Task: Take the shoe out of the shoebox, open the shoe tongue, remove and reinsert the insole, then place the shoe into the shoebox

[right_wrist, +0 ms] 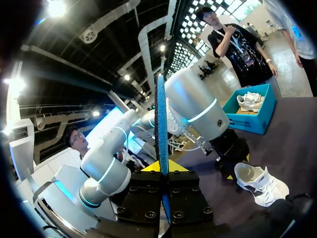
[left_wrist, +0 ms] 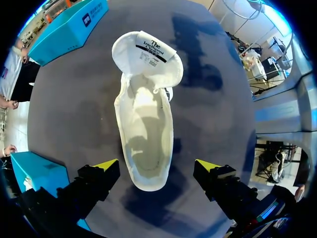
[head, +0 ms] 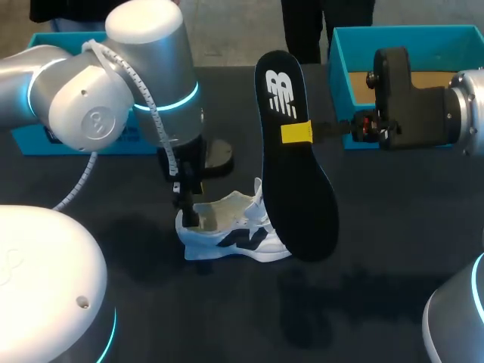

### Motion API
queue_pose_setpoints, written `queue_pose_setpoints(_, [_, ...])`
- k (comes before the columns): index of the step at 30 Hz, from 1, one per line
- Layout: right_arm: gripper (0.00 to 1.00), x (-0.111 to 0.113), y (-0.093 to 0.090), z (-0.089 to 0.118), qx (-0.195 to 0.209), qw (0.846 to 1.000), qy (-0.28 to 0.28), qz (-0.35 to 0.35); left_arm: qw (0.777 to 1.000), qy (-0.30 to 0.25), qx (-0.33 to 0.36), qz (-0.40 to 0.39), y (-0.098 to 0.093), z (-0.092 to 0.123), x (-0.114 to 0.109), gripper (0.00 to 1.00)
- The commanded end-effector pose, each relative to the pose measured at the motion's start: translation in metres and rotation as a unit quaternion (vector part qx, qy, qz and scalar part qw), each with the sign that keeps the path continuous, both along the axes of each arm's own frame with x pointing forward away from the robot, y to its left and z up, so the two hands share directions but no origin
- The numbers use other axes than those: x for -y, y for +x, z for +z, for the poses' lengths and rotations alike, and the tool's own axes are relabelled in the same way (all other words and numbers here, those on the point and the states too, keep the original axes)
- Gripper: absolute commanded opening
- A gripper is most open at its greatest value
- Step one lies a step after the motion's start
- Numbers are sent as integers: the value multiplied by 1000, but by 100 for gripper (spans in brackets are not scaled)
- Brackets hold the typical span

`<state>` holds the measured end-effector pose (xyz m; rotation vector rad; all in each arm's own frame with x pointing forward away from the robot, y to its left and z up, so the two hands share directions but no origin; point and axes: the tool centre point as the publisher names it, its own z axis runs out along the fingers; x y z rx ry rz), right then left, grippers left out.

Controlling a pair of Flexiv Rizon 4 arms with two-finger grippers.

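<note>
On the dark matte tabletop [head: 378, 227], the white low-top sneaker [head: 231, 231] stands upright with its tongue folded forward. The left gripper [left_wrist: 157, 167] hangs over the sneaker's heel, fingers spread wide on either side. The right gripper [head: 296, 131] pinches the black foam insole [head: 291, 151], holding it upright just beside and above the sneaker. Farther back, a teal cardboard shoebox [head: 340, 76] sits at far right and another teal box [head: 45, 39] at far left.

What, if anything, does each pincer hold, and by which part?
Right pincer: the black insole, clamped at its side edge near mid-length. Left pincer: nothing; it is open above the shoe.
</note>
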<state>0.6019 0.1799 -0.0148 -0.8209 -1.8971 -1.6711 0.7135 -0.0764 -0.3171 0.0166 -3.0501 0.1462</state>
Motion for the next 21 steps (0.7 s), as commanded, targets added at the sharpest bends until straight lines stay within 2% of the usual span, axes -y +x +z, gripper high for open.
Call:
queue_pose_setpoints(1, [0, -3, 1, 0, -1, 1000, -2, 0, 1000, 0, -1, -1, 3, -2, 5, 100])
queue_pose_setpoints(10, [0, -3, 1, 0, -1, 1000, -2, 0, 1000, 10, -3, -3, 22, -11, 26, 100])
queue_pose_setpoints(15, [0, -3, 1, 0, -1, 1000, -2, 0, 1000, 15, -3, -4, 40, -23, 43, 100])
queue_pose_setpoints(21, [0, -3, 1, 0, -1, 1000, -2, 0, 1000, -7, -21, -12, 56, -37, 63, 100])
